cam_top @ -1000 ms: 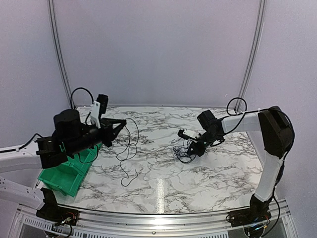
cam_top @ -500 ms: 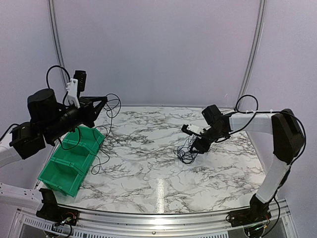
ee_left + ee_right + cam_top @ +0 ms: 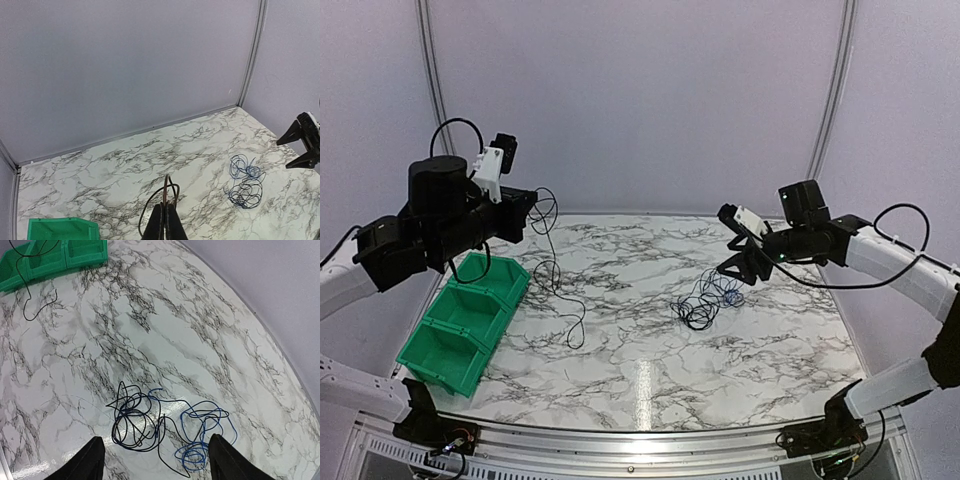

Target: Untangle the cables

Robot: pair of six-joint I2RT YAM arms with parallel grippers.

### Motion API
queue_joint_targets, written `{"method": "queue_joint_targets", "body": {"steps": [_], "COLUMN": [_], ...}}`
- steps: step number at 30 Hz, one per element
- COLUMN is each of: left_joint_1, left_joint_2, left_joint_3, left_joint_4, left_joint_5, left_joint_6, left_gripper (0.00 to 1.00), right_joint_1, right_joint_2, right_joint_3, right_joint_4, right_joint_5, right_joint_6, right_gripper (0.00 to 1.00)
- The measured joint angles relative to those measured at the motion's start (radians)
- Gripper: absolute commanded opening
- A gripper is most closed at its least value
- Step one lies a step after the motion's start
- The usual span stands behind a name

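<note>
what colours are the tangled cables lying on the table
Blue and black; the tangled cables show best in the right wrist view.

lab booth: plain grey walls [image 3: 640, 100], marble-print table [image 3: 750, 350].

The table [image 3: 620, 370] carries 2 groups of things, well apart from each other. At its left edge stands the bin [image 3: 460, 325], its compartments in a row from front to back. The left gripper [image 3: 527, 208] is high above the back end of the bin, with the single cable [image 3: 563, 300] pinched between its fingers. This cable hangs down, and its lower part dangles above the table just to the right of the bin. Right of the centre, the heap of cables [image 3: 705, 300] lies on the table. The right gripper [image 3: 738, 272] is above the heap, slightly behind and right of it, not touching it, with 1 finger spread to each side.
</note>
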Motion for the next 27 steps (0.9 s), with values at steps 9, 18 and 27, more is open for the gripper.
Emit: {"method": "queue_joint_targets", "body": {"steps": [9, 18, 27], "left_joint_1": [0.145, 0.221, 0.405], "left_joint_2": [0.131, 0.158, 0.243], "left_joint_3": [0.264, 0.377, 0.385], "left_joint_4": [-0.143, -0.192, -0.198], "left_joint_5": [-0.035, -0.102, -0.108], "left_joint_6": [0.064, 0.124, 0.192], "left_gripper": [0.00, 0.00, 0.00], "right_joint_1": [-0.148, -0.154, -0.154], "right_joint_2": [-0.099, -0.167, -0.124], "right_joint_3": [-0.272, -0.296, -0.307], "right_joint_4": [0.121, 0.204, 0.203], "right_joint_5": [-0.158, -0.145, -0.127], "right_joint_6": [0.043, 0.022, 0.001], "right_gripper": [0.69, 0.69, 0.68]}}
